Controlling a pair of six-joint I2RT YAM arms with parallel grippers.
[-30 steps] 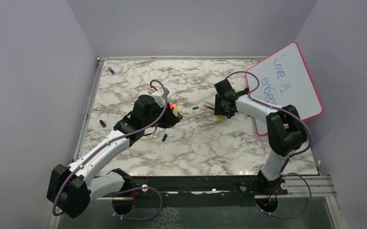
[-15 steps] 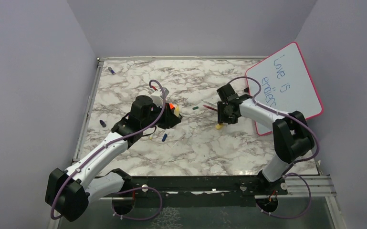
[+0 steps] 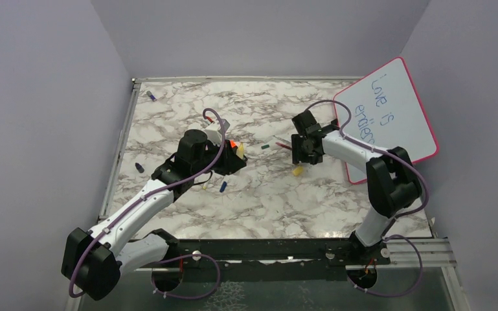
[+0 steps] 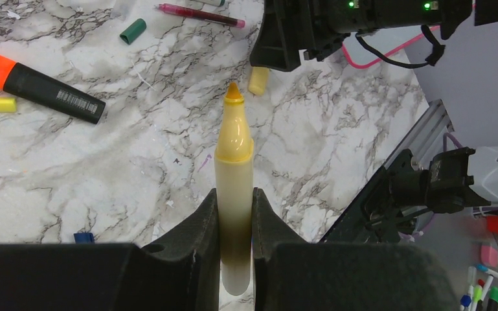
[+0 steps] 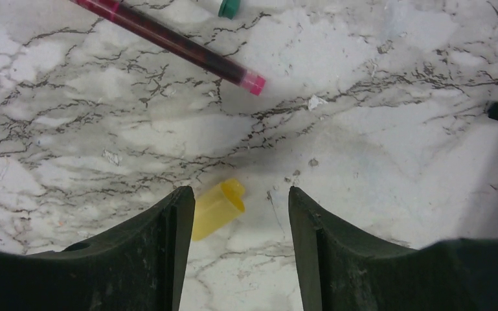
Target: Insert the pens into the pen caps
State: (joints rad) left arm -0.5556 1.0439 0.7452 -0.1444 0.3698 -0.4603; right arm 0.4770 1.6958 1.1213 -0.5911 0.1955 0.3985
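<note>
The left claw (image 4: 234, 194) is clenched on a yellow pen (image 4: 234, 149), gripping its barrel low down so that the bare orange-yellow tip points out past the fingers, above the middle of the marble worktop (image 3: 265, 207). The right claw (image 5: 238, 194) is released, its jaws spread wide and held low over the worktop toward the right edge. A yellow cap (image 5: 217, 208) lies on its side between them, close against one finger; whether it touches that finger cannot be told. Beyond the cap, toward the far edge, lie a dark red pen (image 5: 168, 42) and a green cap (image 4: 133, 31). A black highlighter (image 4: 52, 97) with an orange end rests near the left claw, and a blue cap (image 3: 223, 187) sits just on its near side. A pink-framed whiteboard (image 3: 388, 116) leans over the right edge.
</note>
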